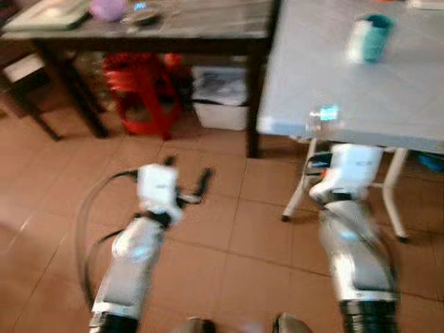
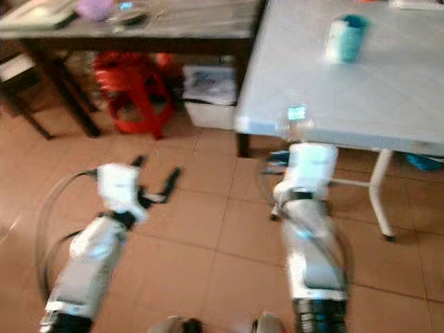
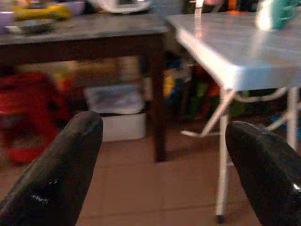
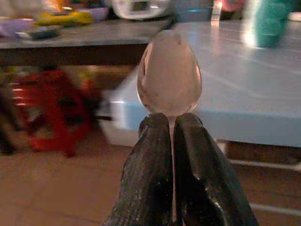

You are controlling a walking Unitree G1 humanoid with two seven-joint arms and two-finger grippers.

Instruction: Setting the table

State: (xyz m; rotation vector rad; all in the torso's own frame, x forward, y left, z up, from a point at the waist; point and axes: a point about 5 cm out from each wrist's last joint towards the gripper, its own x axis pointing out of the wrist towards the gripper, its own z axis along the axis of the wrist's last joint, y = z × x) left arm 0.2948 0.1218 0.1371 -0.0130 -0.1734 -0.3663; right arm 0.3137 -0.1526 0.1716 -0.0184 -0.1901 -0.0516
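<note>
Shiny metal spoon (image 4: 169,77), bowl end up, is pinched by its handle between the two black fingers of the right gripper (image 4: 171,123), which are closed tight on it; in the head views the spoon glints just at the near edge of the pale blue folding table (image 1: 361,97). Judged step: carrying the spoon to the table, not yet placed. On the tabletop, well beyond the spoon, stands a teal cup (image 1: 371,36) whose own side is partly white. Left gripper (image 3: 162,165) hangs over the terracotta tile floor (image 1: 229,229) with fingers spread wide and nothing between them. Farther left: a dark wooden table (image 1: 159,31) carrying a purple bowl (image 1: 107,8), with a red plastic stool (image 1: 142,94) and a white bin (image 1: 220,104) beneath. Next move, as I read it: bring the right arm forward over the blue surface, lower, then release the spoon flat, clear of the edge so it cannot slide off.
</note>
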